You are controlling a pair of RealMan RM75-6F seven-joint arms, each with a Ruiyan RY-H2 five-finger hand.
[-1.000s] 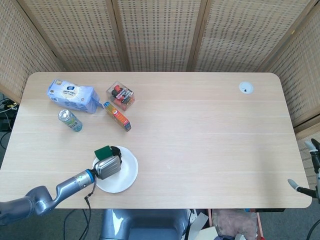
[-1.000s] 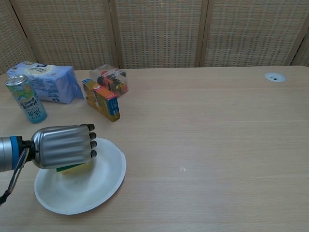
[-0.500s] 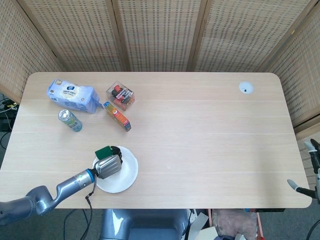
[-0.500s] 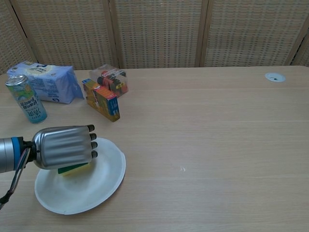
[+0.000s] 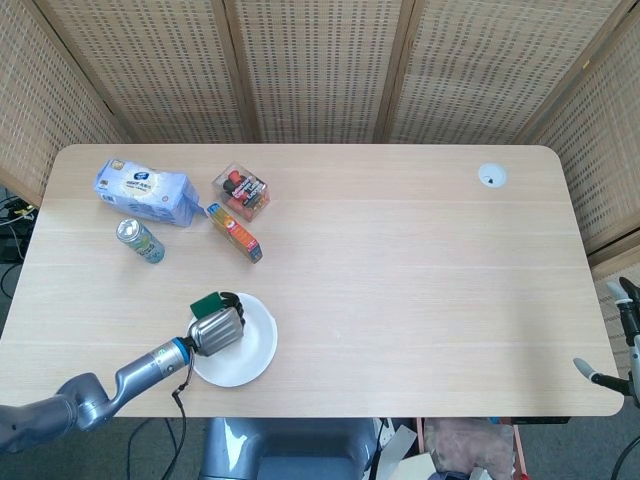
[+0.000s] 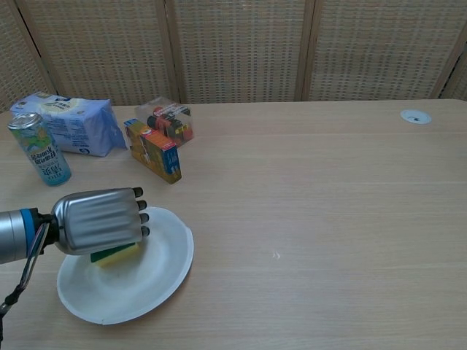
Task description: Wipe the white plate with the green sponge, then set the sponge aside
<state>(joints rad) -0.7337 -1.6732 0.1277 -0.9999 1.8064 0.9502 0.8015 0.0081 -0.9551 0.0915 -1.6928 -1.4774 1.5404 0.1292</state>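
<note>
On table near front-left edge: one white plate (image 6: pixel 164 273), one green sponge (image 6: pixel 114 254) on it. Left hand (image 6: pixel 98 221) palm-down, fingers curled over sponge, holding it. Right hand (image 5: pixel 622 335) barely visible, grip state unclear.

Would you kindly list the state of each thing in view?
Left hand: holds the sponge on the plate.
Green sponge: pressed on the plate.
White plate: flat on the table.
Can: upright.
Right hand: at table edge, state unclear.
</note>
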